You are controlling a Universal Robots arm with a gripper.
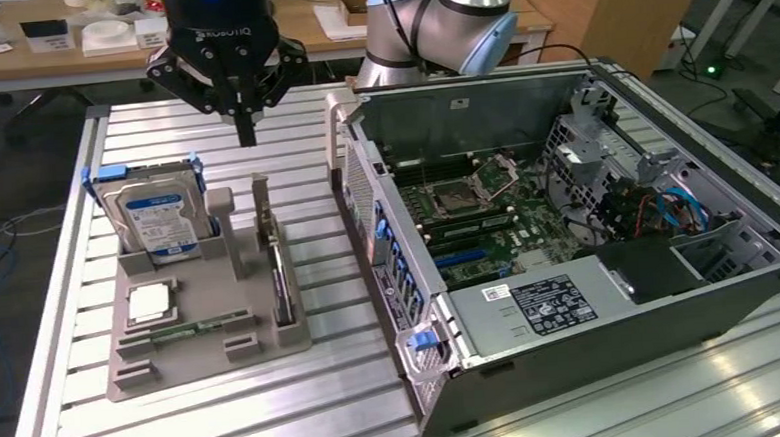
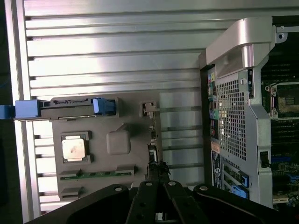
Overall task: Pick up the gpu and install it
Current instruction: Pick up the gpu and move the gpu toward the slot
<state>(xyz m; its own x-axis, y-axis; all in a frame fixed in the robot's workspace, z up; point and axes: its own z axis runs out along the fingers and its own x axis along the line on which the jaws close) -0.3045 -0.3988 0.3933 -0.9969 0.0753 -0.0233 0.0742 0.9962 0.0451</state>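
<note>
"Since the gpu point(image 1: 278, 269) stood on its long edge in a slot of the grey holder point(image 1: 171, 378), how did you judge it would handle?"

"Light and stiff, I thought, but fragile; it was a thin bare circuit card, with its silver bracket point(image 1: 260, 197) at the end farther from the exterior camera; I would not have squeezed its faces hard; the free upper edge, near its middle, looked the safest hold, pinched across the thickness so the card could come straight up without twisting."

"And the claw?"

"The gripper point(image 1: 246, 138) hung above the card near its bracket end, not touching it; its fingers looked drawn together and held nothing."

"What crowded the card?"

"The hard drive point(image 1: 157, 216) stood upright in its blue frame in the same holder, on the exterior view's left, with a grey post between; the computer case point(image 1: 715, 307) lay open just beside on the exterior view's right, its motherboard point(image 1: 477, 209) exposed; holder and case both rested on the slatted metal table point(image 1: 158, 130); the room either side of the card seemed narrow, so a tilted pull might have scraped it."
</note>
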